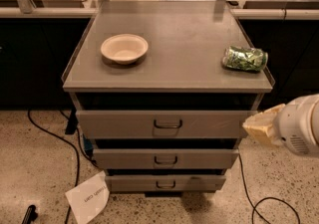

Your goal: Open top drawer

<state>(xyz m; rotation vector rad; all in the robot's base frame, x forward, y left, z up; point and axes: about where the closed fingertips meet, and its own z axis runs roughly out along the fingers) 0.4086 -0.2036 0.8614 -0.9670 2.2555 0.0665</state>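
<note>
The top drawer (124, 124) is the widest grey metal front under the cabinet's top, with a small dark pull handle (167, 124) at its centre. It stands slightly forward of the cabinet, with a dark gap above it. Two shorter grey drawers (164, 159) sit below it. My gripper (260, 127) shows as cream-coloured fingers on a white arm at the right edge, level with the top drawer's right end and well right of the handle. It touches nothing that I can see.
A cream bowl (124, 48) sits on the cabinet top (179, 54) at the left and a green crumpled can (244, 58) at the right. A white paper (87, 199) and black cables (60, 138) lie on the speckled floor. Desks stand behind.
</note>
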